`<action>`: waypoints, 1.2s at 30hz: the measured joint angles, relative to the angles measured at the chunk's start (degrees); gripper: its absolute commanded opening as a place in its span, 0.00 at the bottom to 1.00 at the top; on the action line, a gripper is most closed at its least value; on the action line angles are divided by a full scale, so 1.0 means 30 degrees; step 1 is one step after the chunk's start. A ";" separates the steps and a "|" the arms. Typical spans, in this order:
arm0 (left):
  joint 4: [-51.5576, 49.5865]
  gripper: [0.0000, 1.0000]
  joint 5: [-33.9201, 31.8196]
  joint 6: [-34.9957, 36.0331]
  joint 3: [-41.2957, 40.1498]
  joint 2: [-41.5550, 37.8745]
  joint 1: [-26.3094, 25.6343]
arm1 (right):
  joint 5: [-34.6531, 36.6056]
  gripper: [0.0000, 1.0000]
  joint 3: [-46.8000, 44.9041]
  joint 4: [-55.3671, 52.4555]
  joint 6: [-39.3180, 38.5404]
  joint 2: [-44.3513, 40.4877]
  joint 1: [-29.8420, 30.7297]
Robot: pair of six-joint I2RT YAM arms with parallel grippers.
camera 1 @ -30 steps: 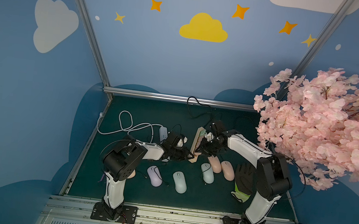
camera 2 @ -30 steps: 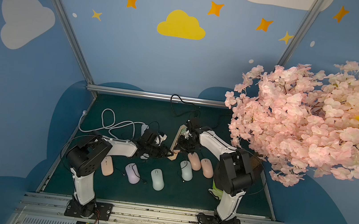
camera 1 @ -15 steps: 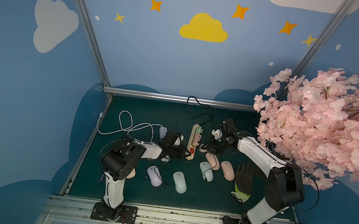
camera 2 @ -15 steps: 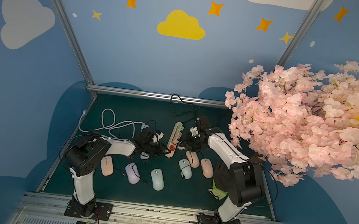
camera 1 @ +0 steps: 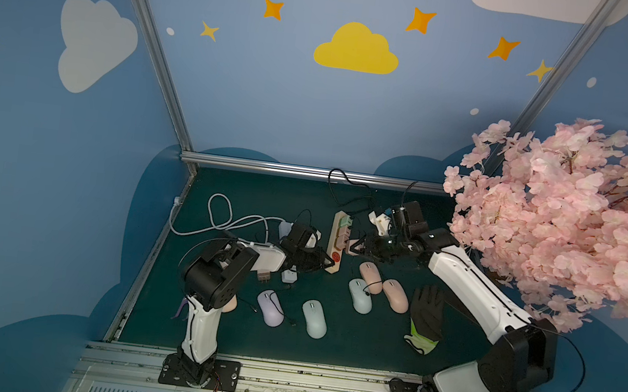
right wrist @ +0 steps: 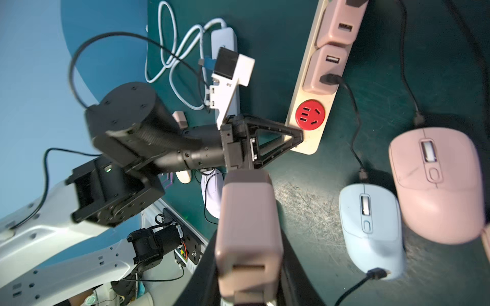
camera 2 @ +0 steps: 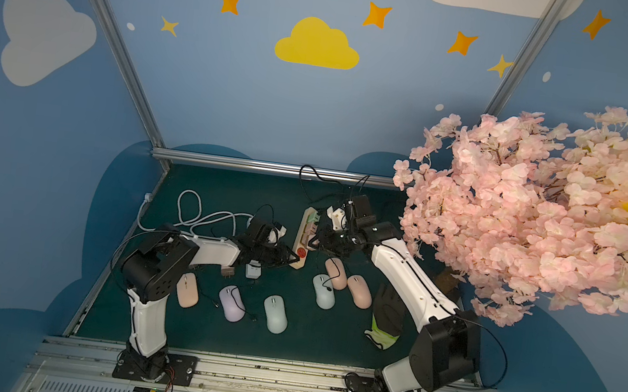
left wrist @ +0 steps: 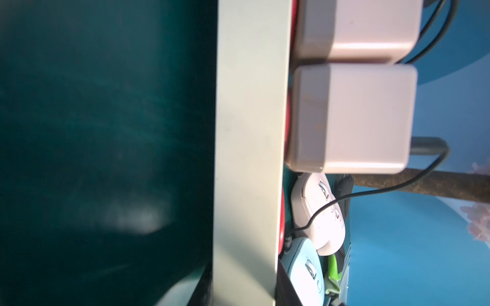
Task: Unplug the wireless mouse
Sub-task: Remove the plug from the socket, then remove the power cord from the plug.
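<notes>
Right jaws are pulling back from the power strip point(right wrist: 314, 140), gripping 1 pink charger point(right wrist: 248, 233); left jaws are clamping the strip's end beside the red socket point(right wrist: 310, 115).

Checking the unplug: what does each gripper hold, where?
Right gripper clamps a pink charger by its sides; left gripper pinches the strip end by the red socket.

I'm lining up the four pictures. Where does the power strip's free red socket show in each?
Top view: red socket at the strip's near end, centre.
Top view: same place, slightly further left.
Left wrist: only its red rim, edge-on beside the pink mouse.
Right wrist: face-on, by the left claw.
Shared landmark: the beige power strip.
</notes>
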 measured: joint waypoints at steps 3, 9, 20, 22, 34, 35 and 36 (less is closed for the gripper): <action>-0.0095 0.33 -0.0160 -0.0066 0.0510 0.0321 0.0182 | 0.0240 0.02 0.0000 -0.0007 -0.0233 -0.0364 0.0000; -0.0364 0.67 -0.1275 -0.0211 0.0044 -0.0299 0.0372 | 0.0656 0.00 0.0000 -0.0291 -0.0583 -0.0284 0.0000; -0.4677 0.97 -0.4393 0.2098 -0.0998 -0.6601 0.0503 | 0.0692 0.00 0.0525 -0.0328 -0.0838 -0.0284 0.0015; -0.5107 1.00 -0.5042 0.2922 -0.1013 -0.8510 0.0474 | 0.0415 0.00 0.0685 -0.0131 -0.0838 -0.0284 0.0015; -0.0277 0.96 -0.7504 1.1876 -0.6652 -1.8068 0.0423 | -0.0051 0.00 0.6178 -0.2025 -0.2535 0.2601 0.1683; 0.0182 0.96 -0.7162 1.2954 -0.7242 -1.8382 0.0401 | 0.0029 0.00 0.6841 -0.2557 -0.2790 0.2951 0.1931; 0.0372 0.95 -0.6914 1.3755 -0.7533 -1.8549 0.0379 | 0.0073 0.00 0.7380 -0.3038 -0.2994 0.3228 0.2135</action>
